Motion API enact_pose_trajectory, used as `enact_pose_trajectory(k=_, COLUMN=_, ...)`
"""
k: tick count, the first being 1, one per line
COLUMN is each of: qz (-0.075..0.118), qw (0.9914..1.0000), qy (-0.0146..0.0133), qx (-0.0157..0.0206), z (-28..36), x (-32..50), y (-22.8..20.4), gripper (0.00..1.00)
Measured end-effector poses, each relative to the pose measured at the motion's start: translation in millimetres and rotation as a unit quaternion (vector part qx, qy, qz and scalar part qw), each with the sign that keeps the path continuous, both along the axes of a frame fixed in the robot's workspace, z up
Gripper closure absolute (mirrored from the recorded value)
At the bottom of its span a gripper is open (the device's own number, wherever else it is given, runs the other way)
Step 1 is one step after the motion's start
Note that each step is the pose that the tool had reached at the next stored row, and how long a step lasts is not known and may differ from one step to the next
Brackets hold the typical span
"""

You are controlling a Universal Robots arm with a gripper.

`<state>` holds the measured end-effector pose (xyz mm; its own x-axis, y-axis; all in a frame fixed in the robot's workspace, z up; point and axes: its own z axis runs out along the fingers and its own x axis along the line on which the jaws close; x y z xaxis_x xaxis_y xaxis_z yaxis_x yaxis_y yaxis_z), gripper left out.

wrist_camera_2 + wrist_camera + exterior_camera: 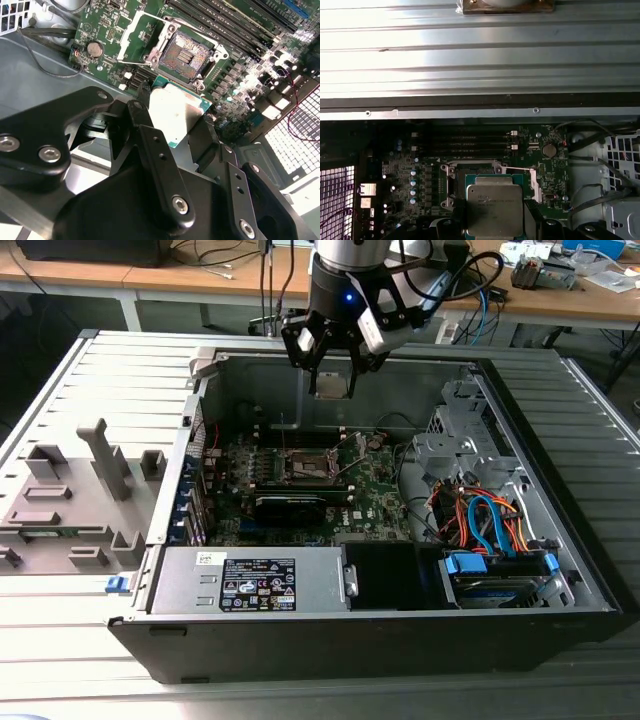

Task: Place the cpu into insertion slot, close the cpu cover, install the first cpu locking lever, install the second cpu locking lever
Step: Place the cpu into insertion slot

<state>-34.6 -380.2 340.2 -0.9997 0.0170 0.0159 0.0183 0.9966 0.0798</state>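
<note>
Step one in hand. Your gripper [333,378] pinches the cpu [495,210] by two opposite edges and holds it over the open case [480,570], well above the board [100,25].

The slot [187,54] is bare, roughly under the chip. The cover [128,36] is swung open beside it.

- Cpu: flat square, matte silver-grey lid on a green base.
- Slot: dark square with a fine pin grid and a metal rim.
- Cover: thin stamped metal frame with a wide window.

Judgement: to seat the chip you'd need its edges square to the rim and the chip level. Those pins look easily bent.
</note>
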Motion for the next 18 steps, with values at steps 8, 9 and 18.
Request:
enact_pose_trajectory(k=8, qz=0.0, qw=1.0, qy=0.0, qx=-0.0008, z=-1.5, x=0.0, y=-3.1, gripper=0.45)
enact_pose_trajectory(k=9, qz=0.0, qw=1.0, qy=0.0, qx=-0.0009, z=-1.8, x=0.0, y=-3.5, gripper=0.45)
enact_pose_trajectory(k=18, qz=0.0, qw=1.0, qy=0.0, qx=-0.0019, z=-3.3, x=0.0, y=-6.1, gripper=0.45)
